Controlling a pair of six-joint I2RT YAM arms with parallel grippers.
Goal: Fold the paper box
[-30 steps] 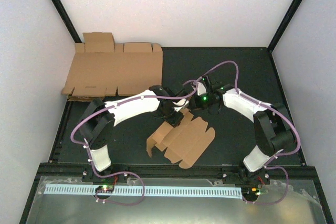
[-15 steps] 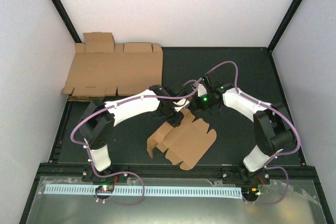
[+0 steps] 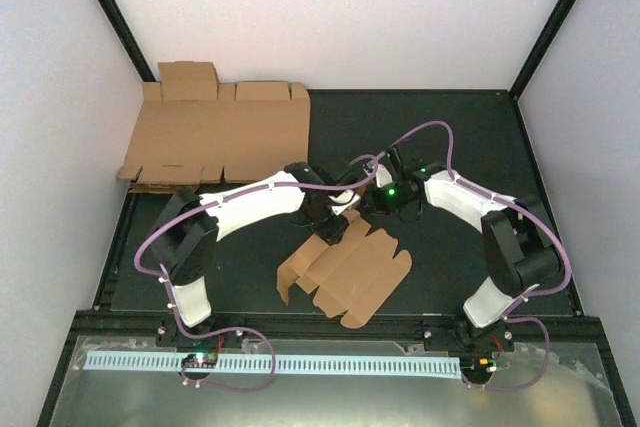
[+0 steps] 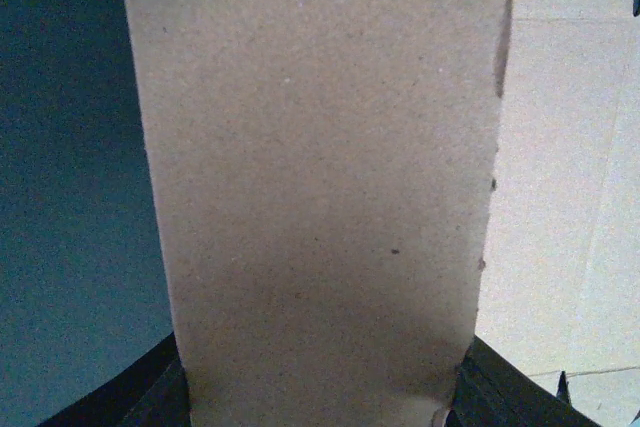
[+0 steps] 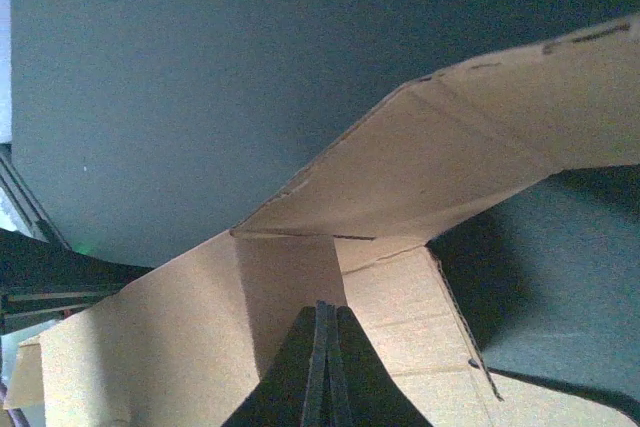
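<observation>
Paper box (image 3: 345,272) has slid slightly nearer — right fingers still shut.

- The white left arm with black joints reaches forward and bends inward; its black left gripper (image 3: 327,228) is part open around a brown cardboard flap (image 4: 320,187).
- The right arm mirrors it; the right gripper (image 3: 370,197) seems closed, fingertips (image 5: 322,367) pressed together.

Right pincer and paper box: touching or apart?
Touching. The right wrist view shows the right pincer shut, its fingertips pressed together on a paper box flap.
</observation>
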